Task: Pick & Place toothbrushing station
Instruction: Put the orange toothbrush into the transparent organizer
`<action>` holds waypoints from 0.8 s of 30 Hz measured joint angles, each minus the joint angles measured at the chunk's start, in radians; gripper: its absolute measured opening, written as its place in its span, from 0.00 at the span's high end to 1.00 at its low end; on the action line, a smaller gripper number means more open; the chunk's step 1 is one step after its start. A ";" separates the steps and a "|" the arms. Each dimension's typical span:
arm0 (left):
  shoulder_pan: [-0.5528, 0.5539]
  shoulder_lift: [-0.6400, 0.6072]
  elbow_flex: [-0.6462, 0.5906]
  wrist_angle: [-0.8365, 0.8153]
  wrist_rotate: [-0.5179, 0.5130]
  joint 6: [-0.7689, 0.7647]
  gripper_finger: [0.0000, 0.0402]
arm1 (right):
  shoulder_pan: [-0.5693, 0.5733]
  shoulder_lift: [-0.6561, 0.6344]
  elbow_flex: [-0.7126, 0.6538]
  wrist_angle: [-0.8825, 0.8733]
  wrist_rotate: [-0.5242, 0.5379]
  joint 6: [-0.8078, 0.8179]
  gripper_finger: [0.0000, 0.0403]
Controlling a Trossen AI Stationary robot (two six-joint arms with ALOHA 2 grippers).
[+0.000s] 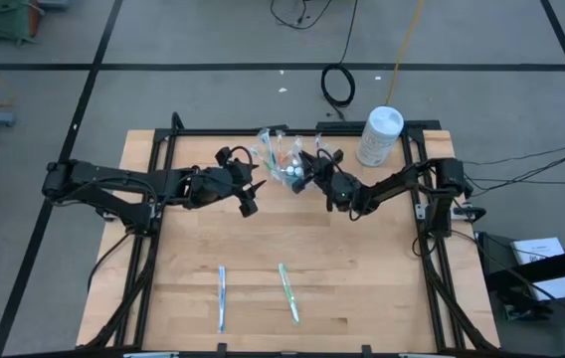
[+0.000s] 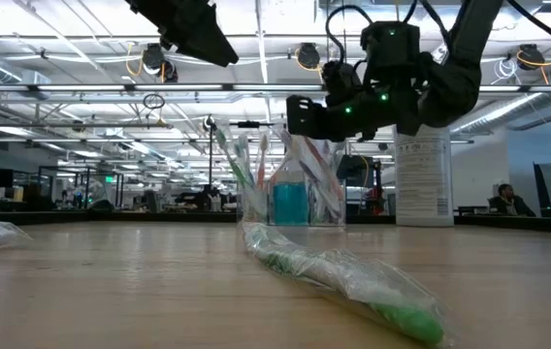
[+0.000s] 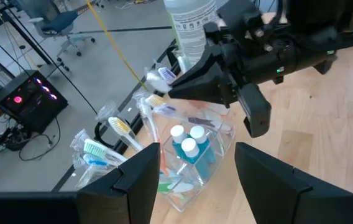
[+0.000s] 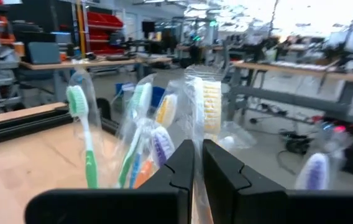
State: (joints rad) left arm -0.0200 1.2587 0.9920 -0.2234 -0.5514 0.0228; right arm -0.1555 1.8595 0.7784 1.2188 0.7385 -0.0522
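A clear plastic cup (image 1: pixel 287 167) stands at the table's far middle. It holds several wrapped toothbrushes (image 3: pixel 120 127) that lean outward, and blue white-capped tubes (image 3: pixel 187 144). My right gripper (image 4: pixel 198 168) reaches level to the cup from the right and is shut on one wrapped toothbrush (image 4: pixel 209 106). My left gripper (image 3: pixel 195 186) hovers open just left of the cup and above the table, with nothing between its fingers. A blue toothbrush (image 1: pixel 222 296) and a green one (image 1: pixel 288 291) lie flat near the table's front edge. My right gripper pinches the wrapped toothbrush just below its bristled head (image 4: pixel 200 146), between its two fingers. The fingers are level, come from the table's right side and lie across the handle. The toothbrush stands about upright with its head above the fingers; its lower end is hidden behind them.
A large white canister (image 1: pixel 380 134) stands at the far right, behind my right arm. Black frame rails (image 1: pixel 163 149) run along the table's far and side edges. In the low view the green wrapped toothbrush (image 2: pixel 343 276) lies in the foreground.
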 joint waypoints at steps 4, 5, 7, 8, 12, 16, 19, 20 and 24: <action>0.000 0.000 0.000 -0.002 0.000 -0.002 0.47 | 0.044 0.000 0.000 0.009 0.105 -0.061 0.96; 0.000 0.000 0.000 -0.004 0.000 -0.002 0.47 | 0.055 0.000 0.000 0.008 0.140 -0.070 0.96; 0.000 0.000 0.000 -0.004 0.000 -0.006 0.47 | 0.077 0.000 0.000 0.007 0.200 -0.091 0.96; 0.000 0.000 0.000 -0.004 0.000 -0.006 0.47 | 0.089 0.000 0.000 0.005 0.225 -0.094 0.96; 0.000 0.000 0.000 -0.004 0.000 -0.018 0.47 | 0.135 0.000 0.000 0.003 0.304 -0.102 0.96; 0.000 0.000 0.000 -0.005 0.001 -0.028 0.47 | 0.173 0.000 0.000 0.004 0.400 -0.118 0.96; 0.000 0.000 0.000 -0.004 0.001 -0.032 0.47 | 0.196 0.000 0.000 0.003 0.474 -0.117 0.96; 0.000 0.000 0.000 -0.004 0.001 -0.032 0.47 | 0.201 0.000 0.000 -0.001 0.496 -0.118 0.96; 0.000 0.000 0.000 -0.004 0.001 -0.032 0.47 | 0.202 -0.002 0.000 -0.081 0.545 -0.102 0.96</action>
State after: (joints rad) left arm -0.0200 1.2587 0.9920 -0.2276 -0.5503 -0.0096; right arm 0.0462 1.8576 0.7784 1.1380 1.2832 -0.1546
